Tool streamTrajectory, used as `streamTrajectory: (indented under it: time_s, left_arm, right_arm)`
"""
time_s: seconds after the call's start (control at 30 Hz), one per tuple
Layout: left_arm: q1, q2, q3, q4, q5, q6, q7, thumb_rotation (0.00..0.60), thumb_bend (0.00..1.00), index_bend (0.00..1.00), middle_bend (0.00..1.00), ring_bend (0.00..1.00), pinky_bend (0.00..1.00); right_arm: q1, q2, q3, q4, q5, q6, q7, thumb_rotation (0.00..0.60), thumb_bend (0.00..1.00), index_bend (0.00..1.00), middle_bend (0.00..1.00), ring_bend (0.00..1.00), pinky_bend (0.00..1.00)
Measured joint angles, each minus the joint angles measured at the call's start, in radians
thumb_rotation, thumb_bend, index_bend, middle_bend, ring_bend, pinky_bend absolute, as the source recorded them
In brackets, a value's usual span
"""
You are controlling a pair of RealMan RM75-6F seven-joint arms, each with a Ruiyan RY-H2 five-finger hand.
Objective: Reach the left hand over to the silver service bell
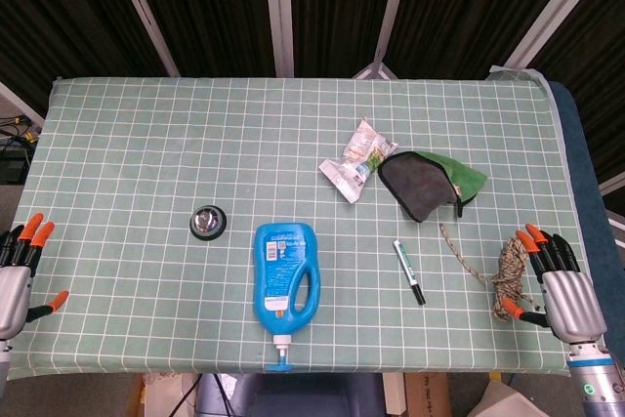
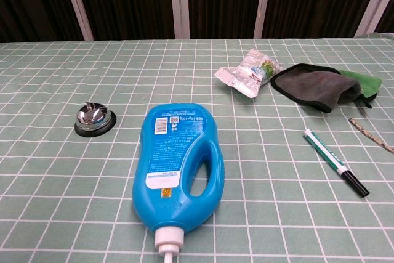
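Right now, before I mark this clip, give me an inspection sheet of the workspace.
Surface: table under a green checked cloth.
Job's things: silver service bell upright at left centre, untouched.
Clutter: blue detergent bottle lying flat, nozzle towards the robot; marker pen; crumpled packet; dark pouch lying on a green cloth; rope bundle.
Hands: left hand at the near left table edge, holding nothing, apart from the bell; right hand at the near right edge, beside the rope.
Cables: nothing seen on the table.
Surroundings: dark panels with metal struts behind.

Silver bell [image 1: 208, 221], blue bottle [image 1: 286, 274], green white-gridded tablecloth [image 1: 146, 144], orange-tipped fingers [image 1: 37, 231]
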Motion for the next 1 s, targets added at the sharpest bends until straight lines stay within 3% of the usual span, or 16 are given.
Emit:
streamTrajectory:
  time_s: [0.8, 0.87, 1.0]
  left_arm:
    - [-0.023, -0.001, 0.004, 0.002, 0.016, -0.039, 0.027, 0.600, 0.18, 0.00, 0.00, 0.00, 0.00]
    - [-0.027, -0.004, 0.004, 0.002, 0.020, -0.041, 0.035, 0.600, 0.21, 0.00, 0.00, 0.00, 0.00]
    - [-0.048, -0.006, 0.003, 0.001, 0.033, -0.066, 0.057, 0.600, 0.37, 0.00, 0.00, 0.00, 0.00]
  right_arm:
    - [-0.003, 0.004, -0.004, -0.002, 0.002, -0.002, 0.003, 0.600, 0.22, 0.00, 0.00, 0.00, 0.00]
    - [-0.005, 0.006, -0.004, -0.003, 0.000, 0.003, 0.006, 0.600, 0.22, 0.00, 0.00, 0.00, 0.00]
    - [-0.007, 0.006, -0.008, -0.004, -0.007, 0.005, 0.005, 0.600, 0.22, 0.00, 0.00, 0.00, 0.00]
